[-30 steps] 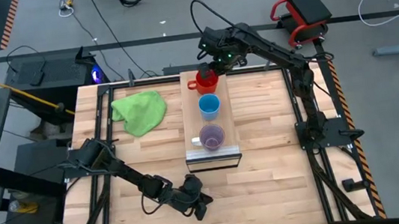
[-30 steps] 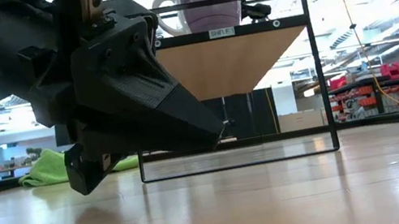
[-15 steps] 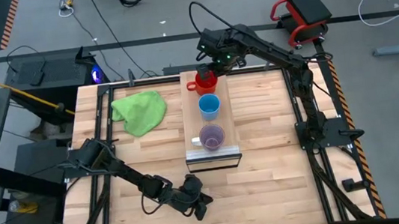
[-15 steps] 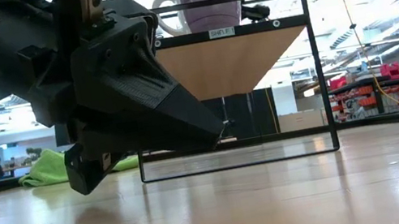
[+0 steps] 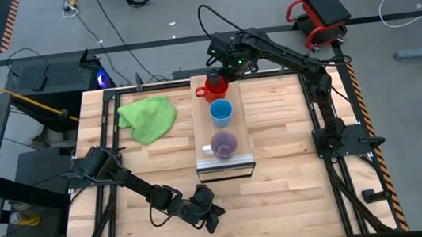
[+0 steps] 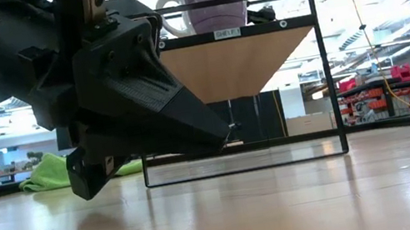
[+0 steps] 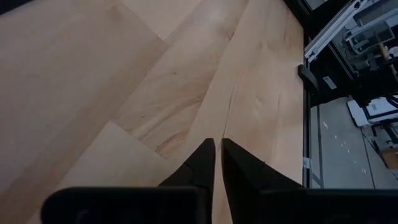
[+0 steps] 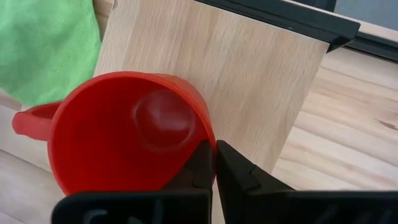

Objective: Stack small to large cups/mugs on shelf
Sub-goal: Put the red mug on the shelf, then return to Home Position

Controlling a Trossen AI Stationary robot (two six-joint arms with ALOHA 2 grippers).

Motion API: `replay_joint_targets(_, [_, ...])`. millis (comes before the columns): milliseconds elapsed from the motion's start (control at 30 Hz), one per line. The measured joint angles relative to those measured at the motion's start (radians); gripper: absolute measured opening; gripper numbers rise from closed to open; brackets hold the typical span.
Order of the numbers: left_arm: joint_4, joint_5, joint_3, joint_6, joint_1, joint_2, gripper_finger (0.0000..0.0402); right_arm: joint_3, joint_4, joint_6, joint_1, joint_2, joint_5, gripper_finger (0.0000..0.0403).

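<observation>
Since the earlier high view, the right gripper (image 5: 217,75) and the red mug (image 5: 217,86) are hardly shifting; the handle is still pointing toward the shelf's left edge. Nothing else is changing: the left arm is sitting parked at the near edge of the table.

In the right wrist view the right gripper's fingers (image 8: 202,165) are standing almost together, pinching the red mug's rim (image 8: 208,146) between them, one finger inside the mug, one outside. Whether the grip is slackening I cannot tell. The mug is sitting at the far end of the shelf (image 5: 236,103), mouth up, handle pointing toward the green cloth (image 5: 148,116).

Along the shelf's long axis, running from far to near, the three cups are lining up: red mug, then blue cup (image 5: 221,112), then purple cup (image 5: 224,144) nearest the metal-strip end. The gripper is hanging directly over the mug's right rim, so the coming move is probably turning on a straight lift clear of that rim. The right arm is by far the nearer one.

The left gripper (image 7: 217,155) is pointing at bare tabletop (image 7: 93,74), its fingers narrow with a thin slit between them, holding nothing.

In the low view the left arm is filling much of the picture; only the purple cup is showing atop the shelf, and the other two cups are hidden behind it.
</observation>
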Motion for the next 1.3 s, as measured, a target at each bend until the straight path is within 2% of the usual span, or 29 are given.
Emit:
replay_joint_targets(467, [0.0,0.0,0.0,0.0,0.0,0.0,0.0028,0.014,-0.002,-0.026,0.001,-0.002,0.005,0.005])
replay_joint_targets(767, [0.0,0.0,0.0,0.0,0.0,0.0,0.0036,0.021,-0.005,-0.034,0.006,-0.003,0.005,0.0058])
replay_joint_targets(1033, [0.0,0.0,0.0,0.0,0.0,0.0,0.0026,0.021,-0.05,-0.035,0.006,-0.009,0.017,0.0066])
replay_joint_targets(1300, [-0.001,0.0,0.0,0.0,0.0,0.0,0.0031,0.022,-0.054,-0.039,0.006,-0.071,0.038,0.0066])
